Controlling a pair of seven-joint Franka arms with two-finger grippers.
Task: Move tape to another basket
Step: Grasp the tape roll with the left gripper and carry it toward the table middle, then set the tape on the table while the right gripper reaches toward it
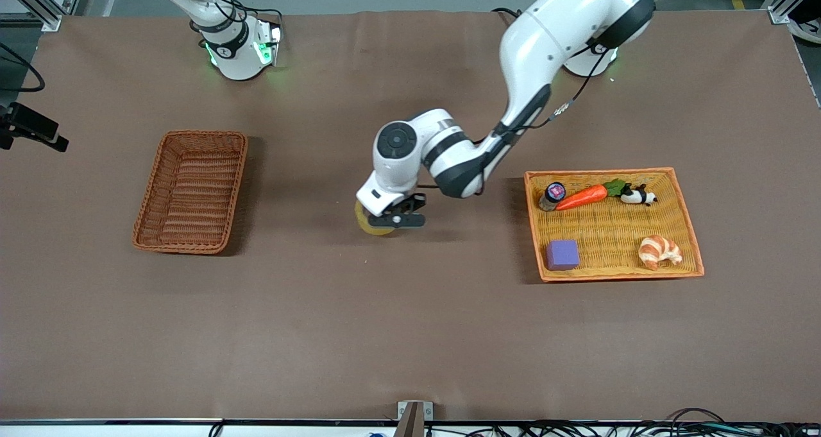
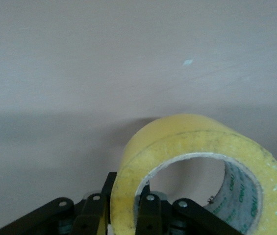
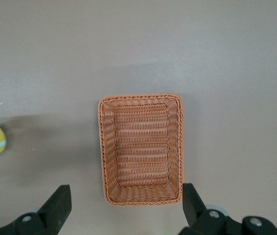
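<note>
Tape (image 1: 373,224) clenched in left hand (image 1: 397,219) over table; right hand (image 3: 126,210) released.

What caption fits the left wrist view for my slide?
Left gripper shut on the wall of the yellowish tape roll, carried above the brown table.

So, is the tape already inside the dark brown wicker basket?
No. The left gripper holds the tape over the bare table, between the two baskets, and the dark brown wicker basket holds nothing.
</note>
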